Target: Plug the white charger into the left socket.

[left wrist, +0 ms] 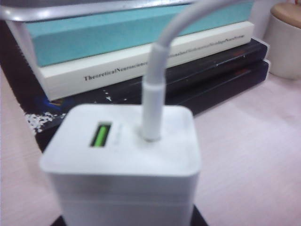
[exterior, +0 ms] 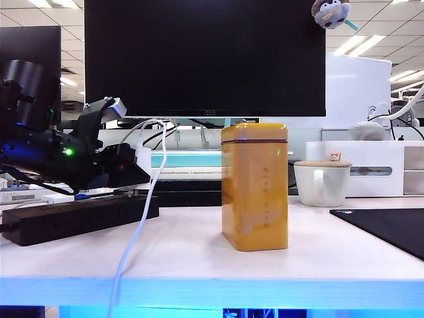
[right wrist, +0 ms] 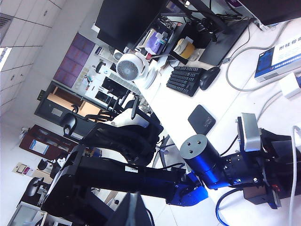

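My left gripper (exterior: 137,167) is part open around the white charger (exterior: 144,158), just above the right end of the long black power strip (exterior: 79,217). The strip shows nearly edge-on, so I cannot make out its left socket. In the left wrist view the charger (left wrist: 124,160) fills the foreground between the dark jaw tips of the gripper (left wrist: 127,222). Its thin white cable (left wrist: 154,94) rises from its face, and in the exterior view the cable (exterior: 136,238) drops over the table's front edge. My right gripper (right wrist: 136,209) is out of the exterior view, shut on nothing.
A tall yellow tin (exterior: 255,187) stands mid-table. A white mug (exterior: 322,182) with a wooden lid and a black mat (exterior: 391,230) are to the right. Stacked books (left wrist: 141,52) lie behind the charger under the monitor (exterior: 205,56).
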You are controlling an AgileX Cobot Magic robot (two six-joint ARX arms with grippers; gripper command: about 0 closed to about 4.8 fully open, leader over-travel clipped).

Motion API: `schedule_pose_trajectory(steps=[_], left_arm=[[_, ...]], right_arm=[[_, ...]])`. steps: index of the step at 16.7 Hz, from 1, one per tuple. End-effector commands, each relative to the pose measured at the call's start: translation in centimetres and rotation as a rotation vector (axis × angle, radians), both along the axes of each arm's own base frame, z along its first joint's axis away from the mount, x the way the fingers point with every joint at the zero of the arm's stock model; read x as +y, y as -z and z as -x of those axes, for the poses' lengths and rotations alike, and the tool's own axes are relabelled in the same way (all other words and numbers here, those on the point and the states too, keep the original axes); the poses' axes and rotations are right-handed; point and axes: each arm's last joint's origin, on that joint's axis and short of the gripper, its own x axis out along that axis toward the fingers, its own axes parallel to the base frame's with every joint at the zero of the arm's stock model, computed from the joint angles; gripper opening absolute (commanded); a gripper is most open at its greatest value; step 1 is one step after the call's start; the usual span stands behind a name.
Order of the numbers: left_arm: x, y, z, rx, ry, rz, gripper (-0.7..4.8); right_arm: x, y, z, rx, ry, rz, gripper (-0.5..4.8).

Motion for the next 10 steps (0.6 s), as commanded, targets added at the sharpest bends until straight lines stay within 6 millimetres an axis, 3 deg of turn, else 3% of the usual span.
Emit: schedule_pose_trajectory(steps=[1, 7, 10], left_arm=[[0.3, 0.8, 0.1, 0.043, -0.062, -0.041, 1.73], [1.2, 2.7, 2.3, 0.105, -0.075, -0.039, 1.73], [1.2, 2.4, 2.2, 0.071, -0.076, -0.028, 1.71]], right_arm=[[0.0, -0.3, 0.1, -0.028, -0.007, 0.0, -0.06], [0.8, 1.7, -1.1, -0.144, 0.189, 0.162, -0.06], [3.0, 3.3, -2.1, -0.216, 0.194, 0.242, -0.06]])
